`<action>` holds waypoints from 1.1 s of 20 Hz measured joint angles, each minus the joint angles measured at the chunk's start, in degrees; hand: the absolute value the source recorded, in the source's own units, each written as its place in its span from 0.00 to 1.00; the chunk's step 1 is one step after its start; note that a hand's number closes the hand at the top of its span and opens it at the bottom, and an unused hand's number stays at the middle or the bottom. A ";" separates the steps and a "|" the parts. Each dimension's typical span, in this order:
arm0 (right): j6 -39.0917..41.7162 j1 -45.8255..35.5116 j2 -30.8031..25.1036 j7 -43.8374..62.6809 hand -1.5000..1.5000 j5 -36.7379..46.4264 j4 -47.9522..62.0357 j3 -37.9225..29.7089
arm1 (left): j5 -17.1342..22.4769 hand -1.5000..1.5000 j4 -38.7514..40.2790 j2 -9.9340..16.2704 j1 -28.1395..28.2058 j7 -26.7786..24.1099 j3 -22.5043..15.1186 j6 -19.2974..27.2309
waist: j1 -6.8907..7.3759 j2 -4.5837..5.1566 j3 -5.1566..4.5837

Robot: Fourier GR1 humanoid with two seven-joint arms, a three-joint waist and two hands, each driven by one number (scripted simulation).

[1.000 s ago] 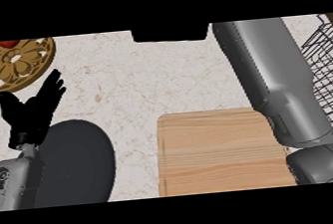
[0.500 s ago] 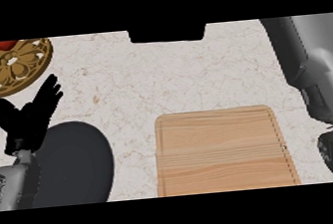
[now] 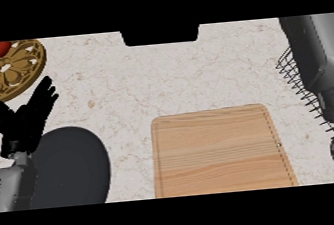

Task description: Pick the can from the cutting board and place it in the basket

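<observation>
Head view is showing the bare pale wooden cutting board (image 3: 216, 150) with no can visible, the right hand hidden over the black wire basket (image 3: 301, 90), the left hand (image 3: 22, 119) resting open.

Left hand (image 3: 24, 118) at left edge, fingers straight, raised; right forearm (image 3: 328, 70) along right edge

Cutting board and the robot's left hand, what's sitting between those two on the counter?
Head view: a dark grey round plate between the left hand and the cutting board.
</observation>
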 measured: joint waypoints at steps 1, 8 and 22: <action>-0.25 1.30 -0.26 -0.54 1.00 -0.12 -0.50 -0.41 | 0.27 0.50 -0.29 0.38 0.41 -0.03 0.34 -0.36 | -0.10 -0.07 -0.01; -3.06 9.85 0.66 -3.77 1.00 -2.20 -7.05 -2.60 | -0.09 0.50 -1.16 0.42 0.96 0.53 0.47 -0.14 | -0.75 -0.31 0.03; -9.08 19.70 -0.08 -5.53 0.00 -3.33 -14.46 -8.99 | 0.06 0.50 -2.26 -0.22 1.80 1.16 0.64 -0.31 | -0.52 -0.18 0.05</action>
